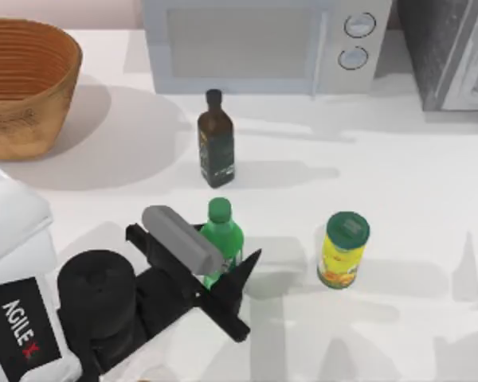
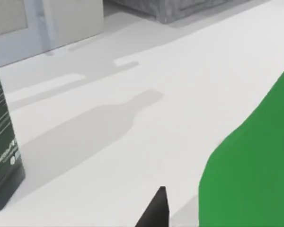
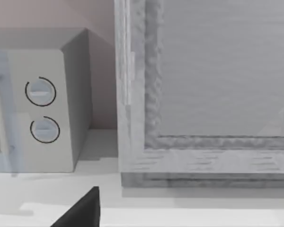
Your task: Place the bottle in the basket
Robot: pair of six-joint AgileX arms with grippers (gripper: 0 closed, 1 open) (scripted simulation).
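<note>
Left gripper (image 1: 215,267): it was low over the table's front, left of centre in the top view, with its black fingers spread wide on either side of the bottle. One finger (image 1: 251,267) reached past the bottle's right side; the other lay under the grey wrist cylinder on the left. The jaws looked open, and I could not tell whether either finger touched the plastic.
Bottle (image 1: 223,239): it stood upright on the table between those fingers, green cap up, well apart from the basket. In the left wrist view its green body (image 2: 251,175) loomed close, with a black fingertip (image 2: 156,210) just beside it.
Basket (image 1: 24,83): it sat at the table's far left corner, partly cut off by the top view's edge, with nothing visible inside the part that showed.
Brown bottle (image 1: 216,139): it stood upright behind the green bottle, toward the microwave, near but not touching. Its dark label (image 2: 2,142) showed in the left wrist view.
Can (image 1: 342,251): yellow with a green lid, it stood upright to the right of the bottle, apart from it.
Microwave (image 1: 263,40): it stood along the back edge, its two dials (image 3: 41,111) also seen in the right wrist view.
Grey box (image 1: 450,52): it sat at the far right corner, beside the microwave.
Right gripper: a dark finger tip (image 3: 83,210) showed in the right wrist view, facing the microwave and grey box; I could not tell how its jaws stood.
</note>
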